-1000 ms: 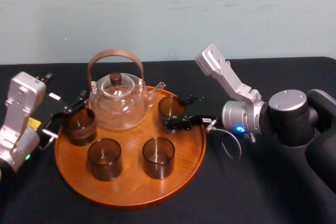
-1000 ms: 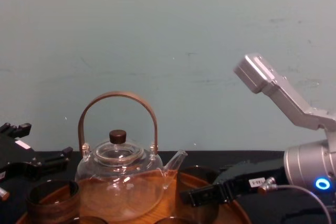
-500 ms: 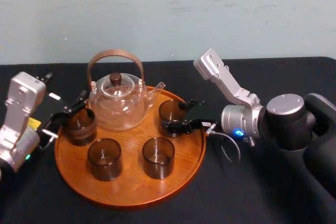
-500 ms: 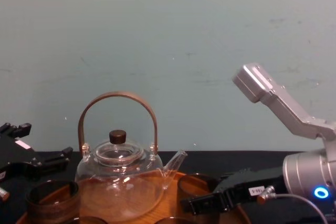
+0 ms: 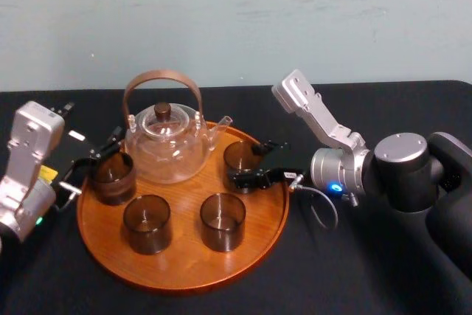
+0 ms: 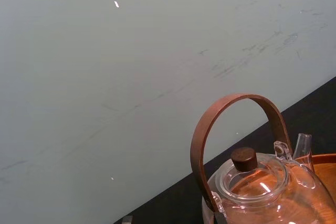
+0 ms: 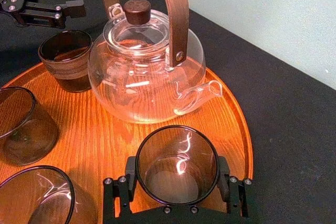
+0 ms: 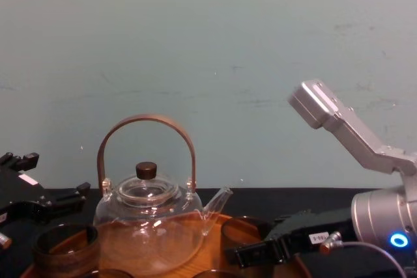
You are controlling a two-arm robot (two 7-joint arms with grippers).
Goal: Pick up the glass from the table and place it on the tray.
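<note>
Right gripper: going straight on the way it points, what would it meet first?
The right gripper would meet the smoky glass directly before it first; the glass teapot stands just beyond, though depth is unclear.

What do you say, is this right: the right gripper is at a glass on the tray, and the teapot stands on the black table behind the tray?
Not quite. The teapot stands on the tray too, not on the table, as the right wrist view shows. The right gripper is at a glass on the tray.

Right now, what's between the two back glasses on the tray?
The glass teapot, standing on the tray between them, as the head view shows.
</note>
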